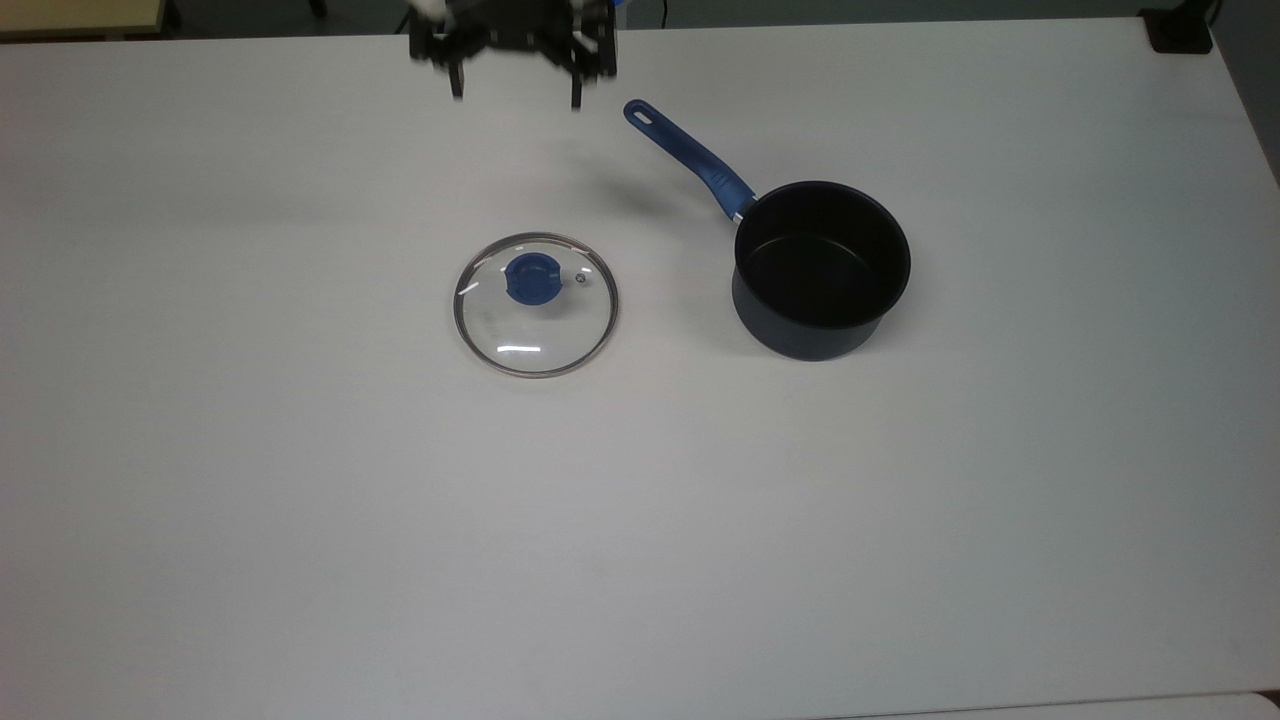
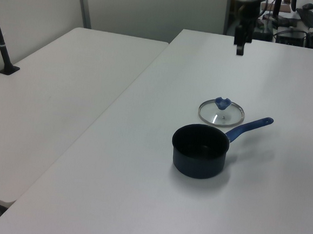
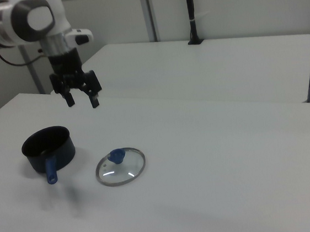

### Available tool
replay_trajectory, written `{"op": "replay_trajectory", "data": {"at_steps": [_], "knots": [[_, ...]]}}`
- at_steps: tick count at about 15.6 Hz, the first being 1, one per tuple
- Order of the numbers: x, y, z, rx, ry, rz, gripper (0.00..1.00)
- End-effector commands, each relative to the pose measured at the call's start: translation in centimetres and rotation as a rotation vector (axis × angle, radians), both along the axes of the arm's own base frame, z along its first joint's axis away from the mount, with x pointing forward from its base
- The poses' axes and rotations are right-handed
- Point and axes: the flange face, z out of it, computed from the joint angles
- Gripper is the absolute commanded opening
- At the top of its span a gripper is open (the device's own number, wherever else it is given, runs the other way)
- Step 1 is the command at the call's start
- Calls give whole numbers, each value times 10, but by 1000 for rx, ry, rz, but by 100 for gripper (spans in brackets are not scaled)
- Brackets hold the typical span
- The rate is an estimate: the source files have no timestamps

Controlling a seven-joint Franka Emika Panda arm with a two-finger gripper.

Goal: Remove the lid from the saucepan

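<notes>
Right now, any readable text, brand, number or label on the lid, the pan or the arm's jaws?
None: no word, brand, number or sign can be read on anything here.
Lid: plain glass with a blue knob, no marking.
Pan: plain dark body and blue handle, no marking.
Gripper: black, no label; jaws apart.

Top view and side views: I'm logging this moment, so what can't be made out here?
- Black two-finger gripper: top view's upper edge cuts off its body and the arm.
- Dark navy saucepan: right view sees it low, so its rim hides the inside bottom.
- Clear glass lid's steam vent: too small in the left view.
</notes>
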Motion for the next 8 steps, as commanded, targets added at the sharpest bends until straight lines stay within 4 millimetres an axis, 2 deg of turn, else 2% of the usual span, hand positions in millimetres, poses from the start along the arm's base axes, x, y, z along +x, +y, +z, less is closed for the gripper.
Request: {"op": "replay_trajectory", "data": {"at_steps": [1, 3, 8], "knots": [[-20, -6, 19, 29, -12, -31, 100], [-22, -16, 20, 30, -18, -41, 100], [-21, -20, 18, 21, -20, -43, 100]]}}
